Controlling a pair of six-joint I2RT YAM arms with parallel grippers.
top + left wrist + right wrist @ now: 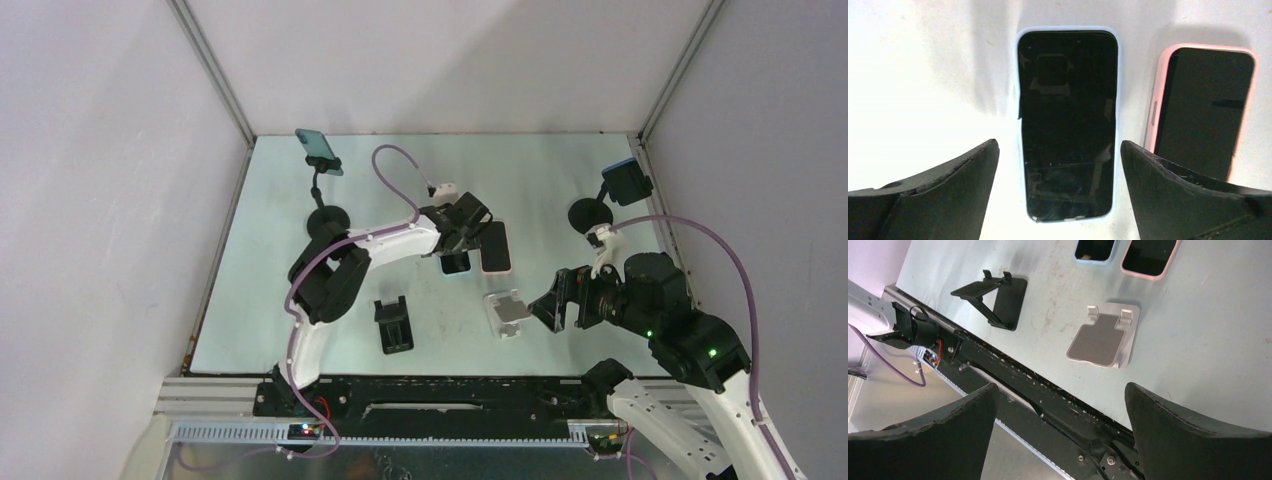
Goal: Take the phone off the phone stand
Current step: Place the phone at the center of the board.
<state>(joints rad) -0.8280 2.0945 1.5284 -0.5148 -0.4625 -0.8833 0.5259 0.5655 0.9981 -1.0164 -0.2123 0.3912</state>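
Observation:
A phone in a light blue case (1067, 125) lies flat, screen up, on the table. My left gripper (1059, 145) is open just above it, one finger on each side of its near end, not touching. In the top view this gripper (458, 248) hides most of that phone (455, 266). A phone in a pink case (1203, 110) lies beside it on the right (495, 247). A black folding stand (393, 325) and a white stand (507, 313) are both empty. My right gripper (548, 308) is open and empty beside the white stand (1103, 337).
A teal phone (320, 150) is clamped on a gooseneck stand at the back left, its round base (328, 222) by my left arm. A blue phone (627, 185) sits on a second gooseneck stand at the back right. The table's front rail (1048, 395) lies below my right gripper (1060, 387).

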